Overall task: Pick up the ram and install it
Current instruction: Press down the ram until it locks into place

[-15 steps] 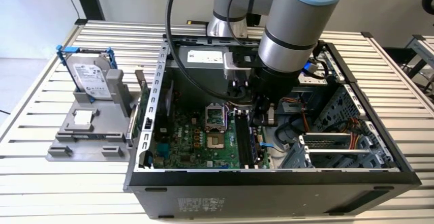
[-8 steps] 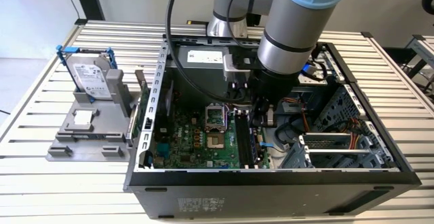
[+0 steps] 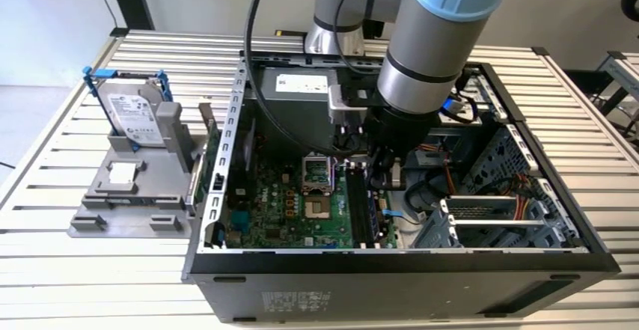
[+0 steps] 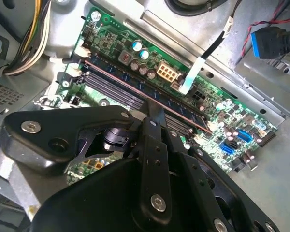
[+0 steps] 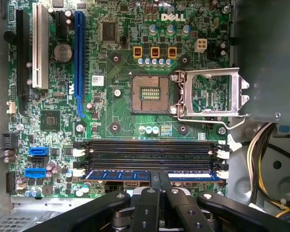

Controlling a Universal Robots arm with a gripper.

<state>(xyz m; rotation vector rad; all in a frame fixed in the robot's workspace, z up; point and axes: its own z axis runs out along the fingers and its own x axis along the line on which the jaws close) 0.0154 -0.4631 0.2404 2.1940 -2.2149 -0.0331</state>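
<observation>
The ram [image 5: 121, 175] is a thin blue stick standing in the outermost of several black memory slots on the green motherboard [image 5: 111, 106]. It lies level along the slot, between the white end clips. In the second wrist view the ram [image 4: 117, 77] runs as a long strip with dark chips. My gripper [image 5: 159, 177] is shut, its two black fingertips together on the middle of the ram's top edge. It does not clasp the stick. In the exterior view the gripper [image 3: 384, 180] reaches down into the open computer case [image 3: 399, 270] over the slots.
The open processor socket [image 5: 150, 94] with its raised metal frame [image 5: 210, 94] lies beside the slots. Yellow and black power cables [image 5: 261, 145] hang near one slot end. Outside the case, a silver hard drive [image 3: 130, 109] stands in a grey holder [image 3: 125, 195] on the slatted table.
</observation>
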